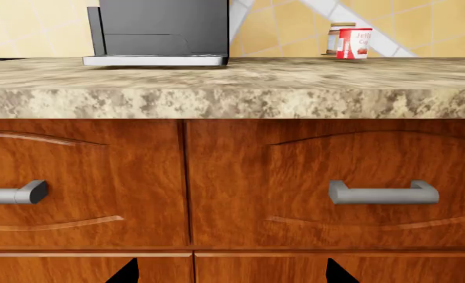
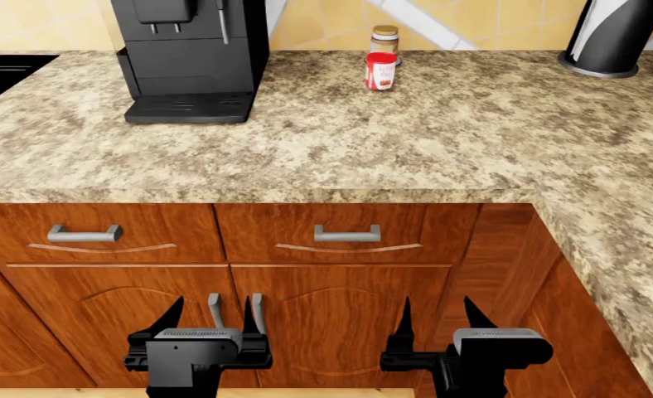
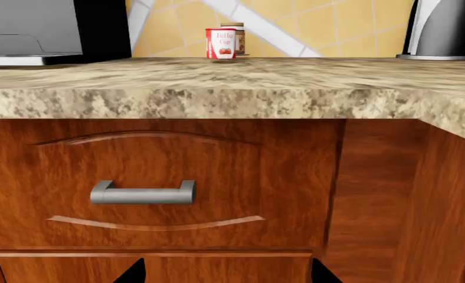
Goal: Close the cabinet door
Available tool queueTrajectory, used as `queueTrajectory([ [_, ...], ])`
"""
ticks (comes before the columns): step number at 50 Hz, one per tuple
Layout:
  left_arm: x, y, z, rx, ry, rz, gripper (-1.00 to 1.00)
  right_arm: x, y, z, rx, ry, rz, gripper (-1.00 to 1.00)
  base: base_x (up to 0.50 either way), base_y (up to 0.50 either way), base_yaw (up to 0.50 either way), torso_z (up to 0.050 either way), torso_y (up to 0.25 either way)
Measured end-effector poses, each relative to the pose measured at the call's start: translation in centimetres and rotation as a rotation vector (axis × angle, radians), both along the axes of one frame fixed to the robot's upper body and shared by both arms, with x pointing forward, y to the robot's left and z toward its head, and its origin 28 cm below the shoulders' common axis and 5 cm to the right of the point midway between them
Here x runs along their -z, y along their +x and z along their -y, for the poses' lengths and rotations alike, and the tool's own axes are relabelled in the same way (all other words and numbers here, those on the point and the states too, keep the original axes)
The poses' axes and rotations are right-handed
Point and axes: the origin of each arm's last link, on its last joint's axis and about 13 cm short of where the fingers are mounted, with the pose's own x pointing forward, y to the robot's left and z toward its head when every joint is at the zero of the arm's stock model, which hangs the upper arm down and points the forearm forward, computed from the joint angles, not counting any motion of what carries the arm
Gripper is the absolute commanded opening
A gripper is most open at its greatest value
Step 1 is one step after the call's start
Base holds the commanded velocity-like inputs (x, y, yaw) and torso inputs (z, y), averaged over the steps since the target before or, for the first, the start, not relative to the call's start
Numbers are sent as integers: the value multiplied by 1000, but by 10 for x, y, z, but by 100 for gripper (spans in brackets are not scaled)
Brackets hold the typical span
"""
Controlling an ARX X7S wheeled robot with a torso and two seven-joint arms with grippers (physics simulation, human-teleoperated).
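Observation:
Two brown wooden cabinet doors sit under the drawers, the left door (image 2: 105,323) and the right door (image 2: 343,311). Their upright grey handles (image 2: 257,311) meet at the middle seam. Both doors look flush with the cabinet front. My left gripper (image 2: 211,313) is open in front of that seam, close to the handles. My right gripper (image 2: 438,319) is open in front of the right door's far edge. In the left wrist view the open left gripper (image 1: 230,272) faces the door tops (image 1: 256,268). In the right wrist view the open right gripper (image 3: 226,272) faces one door top (image 3: 216,268).
Two drawers with grey bar handles (image 2: 346,235) lie above the doors, under a granite counter (image 2: 415,141). On it stand a black coffee machine (image 2: 188,58), a red jello cup (image 2: 379,71), a jar (image 2: 385,37) and a dark cylinder (image 2: 614,37). The counter wraps forward at the right (image 2: 625,249).

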Motion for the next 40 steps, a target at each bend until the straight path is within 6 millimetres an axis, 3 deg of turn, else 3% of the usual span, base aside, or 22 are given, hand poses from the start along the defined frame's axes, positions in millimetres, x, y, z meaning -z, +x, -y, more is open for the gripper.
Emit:
queueTrajectory([
  [12, -1, -1, 0, 10, 12, 23, 100, 2, -1, -1, -24, 14, -23, 100, 0, 0, 0, 0, 0],
  [16, -11, -1, 0, 13, 13, 82, 100, -8, -2, -1, -35, 18, 8, 100, 0, 0, 0, 0, 0],
  [28, -96, 9, -8, -18, -39, 398, 100, -88, 9, 2, -50, 58, 240, 100, 0, 0, 0, 0, 0],
  [40, -177, 6, -6, -30, -98, 698, 100, -168, 18, -14, -105, 112, 487, 100, 0, 0, 0, 0, 0],
])
